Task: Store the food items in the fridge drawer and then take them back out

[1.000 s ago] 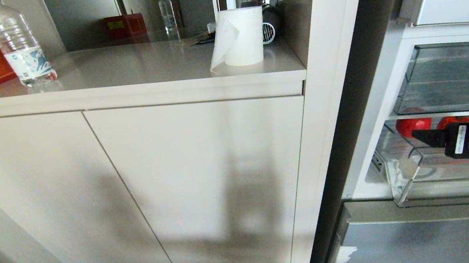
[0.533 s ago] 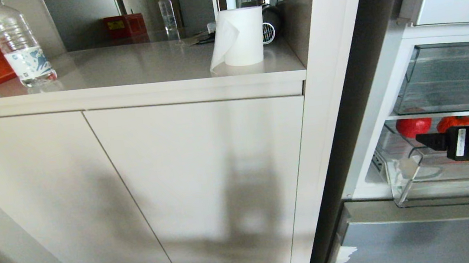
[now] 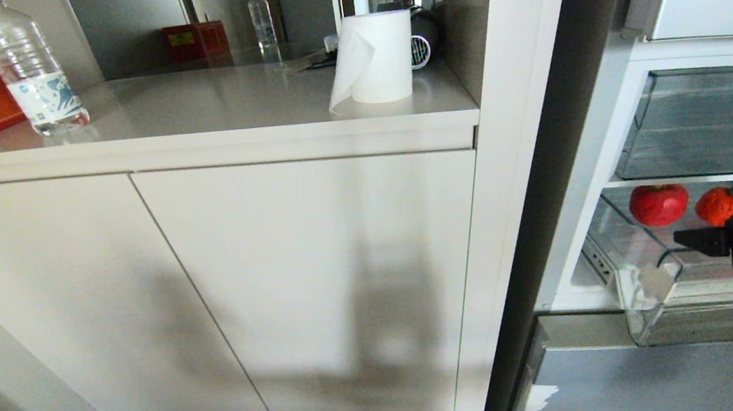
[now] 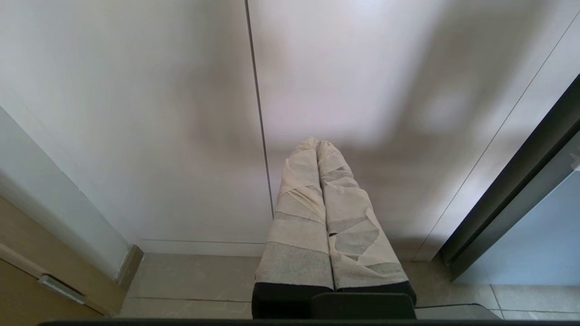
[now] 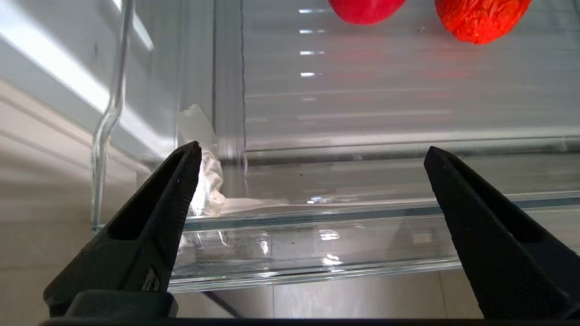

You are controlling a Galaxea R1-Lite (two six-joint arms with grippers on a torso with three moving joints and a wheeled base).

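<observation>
While the right claw (image 5: 312, 154) gapes, food items (image 5: 364, 4) sit beyond, inside fridge drawer (image 5: 317, 253).

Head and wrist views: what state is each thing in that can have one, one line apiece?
Fridge drawer: pulled out, holding both food items.
Smooth red food item: resting at the drawer's back, untouched.
Wrinkled red food item: resting beside it, untouched.
Right hand: open, empty, at the drawer's front.
Left hand: shut, empty, parked before the cabinet doors.
Cabinet doors: closed.
Paper towel roll: upright, one sheet hanging loose.
Water bottle: upright.
</observation>
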